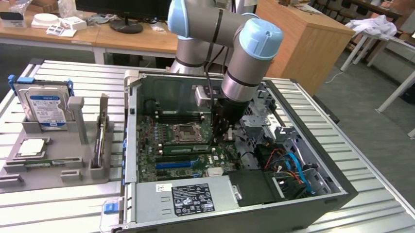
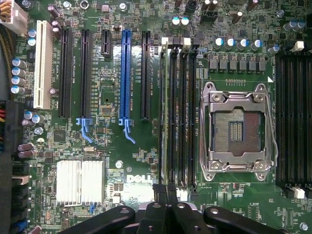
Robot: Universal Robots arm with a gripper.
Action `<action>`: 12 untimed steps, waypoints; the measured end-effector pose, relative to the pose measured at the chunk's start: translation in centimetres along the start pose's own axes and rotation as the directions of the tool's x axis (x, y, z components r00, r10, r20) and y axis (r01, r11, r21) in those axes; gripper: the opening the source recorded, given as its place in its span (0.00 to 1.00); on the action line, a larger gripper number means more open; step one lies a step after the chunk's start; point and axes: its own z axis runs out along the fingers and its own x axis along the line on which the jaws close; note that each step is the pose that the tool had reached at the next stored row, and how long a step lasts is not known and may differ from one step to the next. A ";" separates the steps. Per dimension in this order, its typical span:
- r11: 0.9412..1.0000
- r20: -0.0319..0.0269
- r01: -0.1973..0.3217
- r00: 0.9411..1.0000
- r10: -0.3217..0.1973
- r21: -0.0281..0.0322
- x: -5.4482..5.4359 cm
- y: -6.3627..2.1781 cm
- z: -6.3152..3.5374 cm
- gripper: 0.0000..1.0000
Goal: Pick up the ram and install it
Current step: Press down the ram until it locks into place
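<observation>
The jaws (image 2: 165,192), pressed together, are bearing on the ram (image 2: 164,114), lying lengthwise in its slot mid-frame.

motherboard (image 2: 146,161): green | long slot (image 2: 126,73): blue | heatsink (image 2: 80,181): silver, ribbed | hand (image 2: 164,195): black

The case (image 1: 311,194) is laid open on the desk (image 1: 363,160), with a tray (image 1: 58,165) at the exterior view's left; a drive (image 1: 44,108) is stood in the tray. The pincer (image 2: 165,192) is held inside the case, above the ram (image 2: 165,117), which is seated in a slot beside the socket (image 2: 237,129)
</observation>
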 end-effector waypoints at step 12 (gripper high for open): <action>1.000 0.000 0.000 1.000 0.000 0.000 0.0 -0.01 0.25 0.11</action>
